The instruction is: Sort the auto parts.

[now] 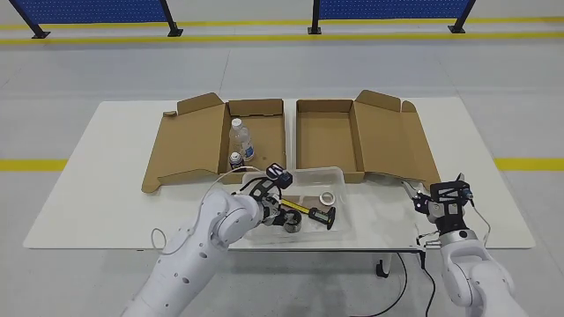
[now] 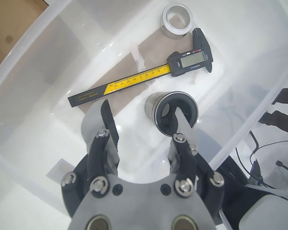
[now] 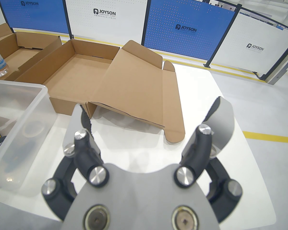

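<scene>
Left gripper [image 2: 144, 120]: spread open, one finger in the bore of the bearing [image 2: 150, 104], down inside the clear bin [image 2: 62, 37].
Bin, near centre: bearing, caliper [image 2: 139, 77] and ring [image 2: 169, 28] await sorting.
Far-left box [image 1: 189, 150]: two bottles [image 1: 241, 138].
Right gripper [image 3: 153, 118]: open, near right.
Progress: apparently early.

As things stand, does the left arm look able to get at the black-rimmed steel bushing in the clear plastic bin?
Probably yes: the left gripper is inside the clear plastic bin, jaws open, one finger in the bore of the black-rimmed steel bushing, the other outside its wall. The yellow-and-black caliper lies apart.
</scene>
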`<control>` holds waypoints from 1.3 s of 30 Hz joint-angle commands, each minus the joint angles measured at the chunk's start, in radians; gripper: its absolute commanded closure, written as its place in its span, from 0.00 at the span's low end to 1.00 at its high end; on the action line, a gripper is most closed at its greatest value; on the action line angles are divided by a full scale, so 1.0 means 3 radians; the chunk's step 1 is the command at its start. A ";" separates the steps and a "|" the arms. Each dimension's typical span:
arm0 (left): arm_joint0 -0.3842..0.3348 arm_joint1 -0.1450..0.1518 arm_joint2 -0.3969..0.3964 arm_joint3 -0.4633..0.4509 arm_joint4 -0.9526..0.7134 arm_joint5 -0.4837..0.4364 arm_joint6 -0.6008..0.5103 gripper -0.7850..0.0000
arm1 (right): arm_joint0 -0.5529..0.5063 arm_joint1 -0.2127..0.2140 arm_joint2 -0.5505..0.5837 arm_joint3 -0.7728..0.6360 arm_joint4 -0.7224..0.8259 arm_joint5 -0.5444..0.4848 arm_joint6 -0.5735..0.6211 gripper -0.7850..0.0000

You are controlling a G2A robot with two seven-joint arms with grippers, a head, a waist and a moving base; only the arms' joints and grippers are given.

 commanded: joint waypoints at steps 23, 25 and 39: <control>-0.0270 -0.0040 0.0246 0.0387 -0.0190 -0.0074 -0.0051 0.59 | 0.0000 0.0000 0.0000 0.0000 0.0000 0.0000 0.0000 0.00; -0.0277 -0.0041 0.0262 0.0409 -0.0198 -0.0078 -0.0042 0.61 | 0.0000 0.0000 0.0000 0.0000 0.0000 0.0000 0.0000 0.00; -0.0319 -0.0044 0.0327 0.0439 -0.0215 -0.0054 -0.0027 1.00 | 0.0000 0.0000 0.0000 0.0000 0.0000 0.0000 0.0000 0.00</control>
